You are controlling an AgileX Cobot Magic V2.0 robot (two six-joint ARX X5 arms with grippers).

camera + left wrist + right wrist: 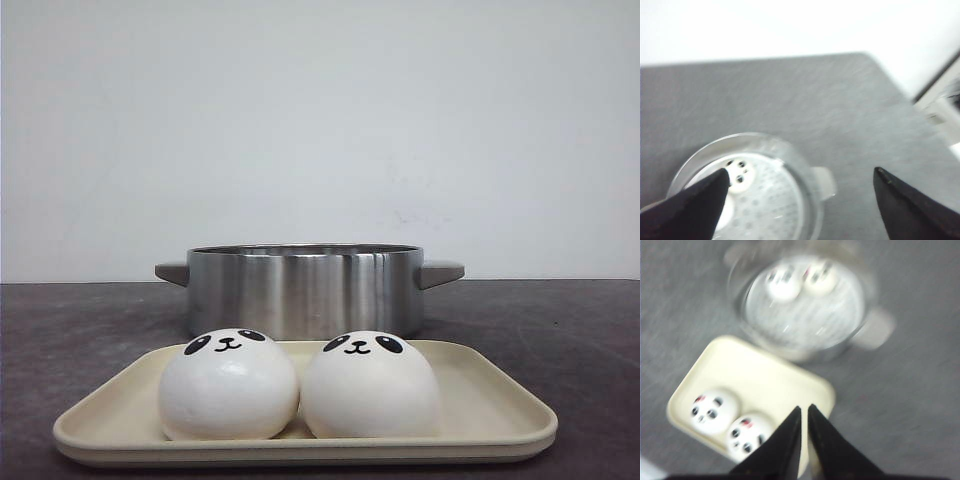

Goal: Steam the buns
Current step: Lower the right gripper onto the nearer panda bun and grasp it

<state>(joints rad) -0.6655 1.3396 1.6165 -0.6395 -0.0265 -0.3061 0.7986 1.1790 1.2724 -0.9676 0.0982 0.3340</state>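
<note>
Two white panda-faced buns (300, 392) sit touching on the cream tray (500, 410); two more lie in the steel pot (305, 290). My left gripper (800, 182) gapes wide, empty. My right gripper (804, 412) is pinched together, empty.

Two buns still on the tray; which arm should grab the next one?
Probably right. The right gripper hovers over the tray near both buns, though its fingers look shut. The left gripper, open, hangs over the pot.

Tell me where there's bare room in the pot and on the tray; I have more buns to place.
The round steel pot holds two white panda-faced buns against one side of its perforated floor; the remainder is bare. The cream rectangular tray is crowded at the end holding two more buns; its pot-side end is free.
</note>
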